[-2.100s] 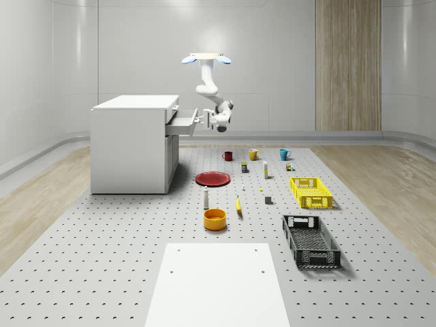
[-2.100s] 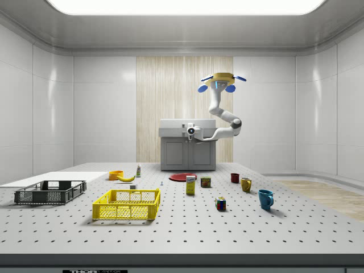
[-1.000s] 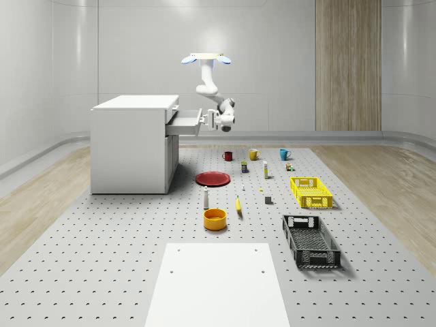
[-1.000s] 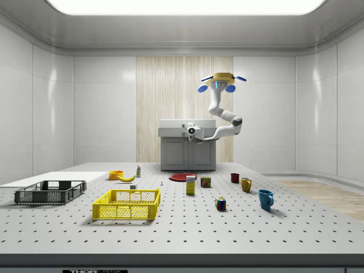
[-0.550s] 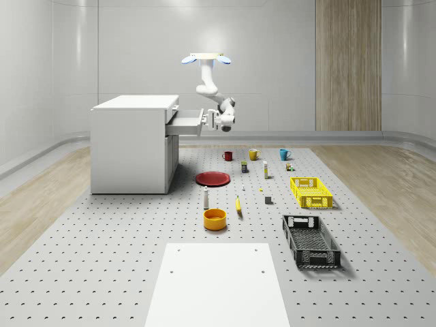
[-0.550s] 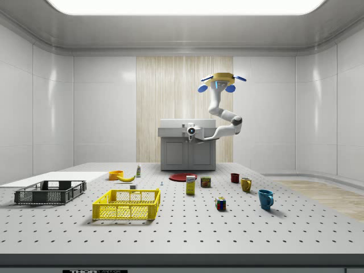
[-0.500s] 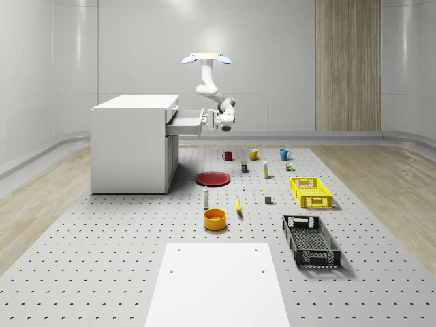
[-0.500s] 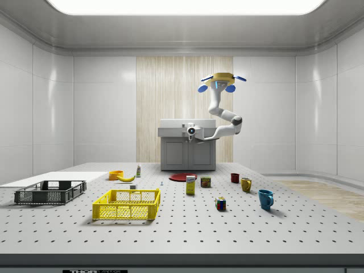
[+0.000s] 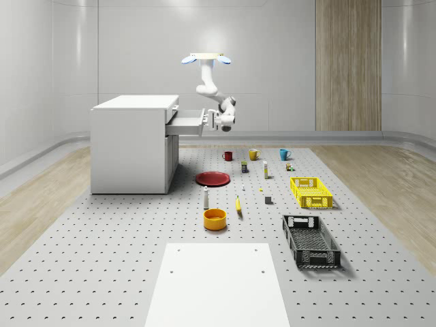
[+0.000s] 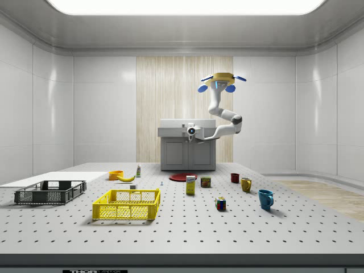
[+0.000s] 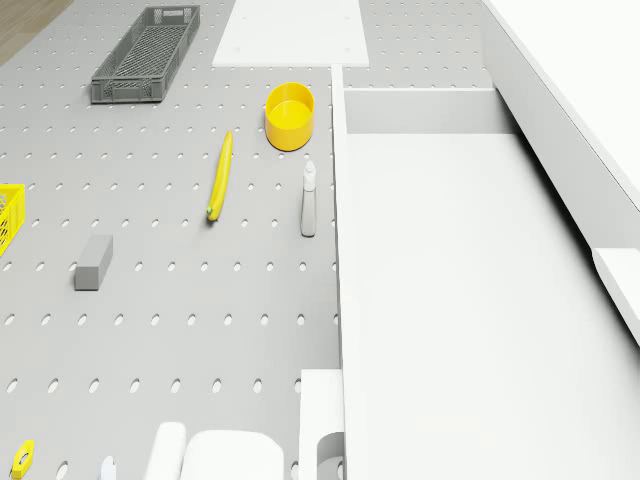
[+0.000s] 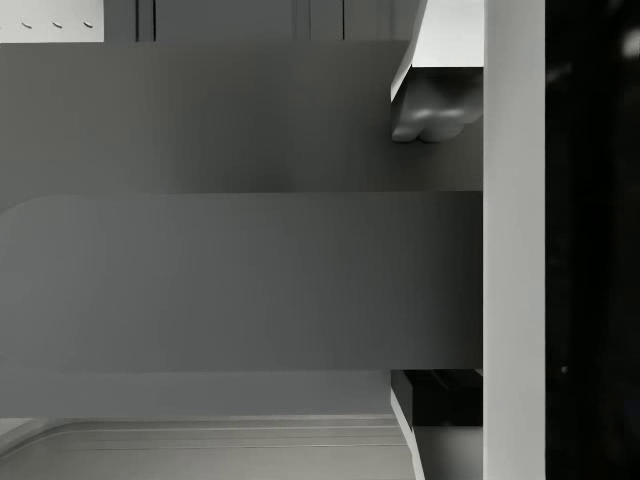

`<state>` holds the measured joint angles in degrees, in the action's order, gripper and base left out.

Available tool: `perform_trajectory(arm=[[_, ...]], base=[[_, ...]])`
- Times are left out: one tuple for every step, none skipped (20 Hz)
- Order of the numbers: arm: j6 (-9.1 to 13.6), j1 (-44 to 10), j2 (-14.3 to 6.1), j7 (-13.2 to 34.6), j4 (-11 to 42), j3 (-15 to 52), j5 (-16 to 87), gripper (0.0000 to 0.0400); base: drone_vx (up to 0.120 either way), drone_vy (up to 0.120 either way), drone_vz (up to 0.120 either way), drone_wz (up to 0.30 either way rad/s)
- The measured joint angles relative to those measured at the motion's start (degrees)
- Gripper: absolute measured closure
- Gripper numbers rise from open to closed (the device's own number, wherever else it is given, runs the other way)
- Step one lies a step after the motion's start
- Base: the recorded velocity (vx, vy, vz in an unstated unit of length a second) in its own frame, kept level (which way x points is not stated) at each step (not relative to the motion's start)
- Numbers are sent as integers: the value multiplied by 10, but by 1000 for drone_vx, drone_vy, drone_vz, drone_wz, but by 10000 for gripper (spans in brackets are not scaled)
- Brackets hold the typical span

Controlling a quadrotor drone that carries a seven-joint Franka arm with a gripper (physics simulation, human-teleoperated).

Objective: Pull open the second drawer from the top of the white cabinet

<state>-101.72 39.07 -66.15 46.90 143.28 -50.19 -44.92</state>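
The white cabinet (image 9: 129,146) stands at the whole-scene view's left. A drawer (image 9: 184,123) just under its top is pulled out toward the right, and its bare white inside (image 11: 470,300) shows in the drone view. The drone (image 9: 206,59) hovers in the air beyond the drawer's front, with the arm bent down to it. My gripper (image 9: 212,121) is at the drawer's front. In the wrist view the gripper (image 12: 435,255) is open and straddles a grey bar on that front. One finger (image 12: 432,115) stands a little clear of the bar.
On the perforated floor lie a red plate (image 9: 212,178), a small bottle (image 9: 206,197), a banana (image 9: 238,204) and an orange bowl (image 9: 214,219). Mugs (image 9: 227,155) stand farther back. A yellow crate (image 9: 311,192), a black crate (image 9: 310,240) and a white board (image 9: 218,283) lie nearer.
Between two seconds and one second ago the drawer slid slightly farther out, and the gripper and elbow drew back with it. Nothing has visibly moved in the last half second.
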Motion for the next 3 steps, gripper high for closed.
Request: perform_trajectory(arm=[[-1,1,-1,0,0,0,1,99],[-2,2,-2,-1,0,-1,1,99],[-2,2,-2,-1,1,-1,2,100]], base=[[0,0,0,0],[0,0,0,0],[0,0,0,0]])
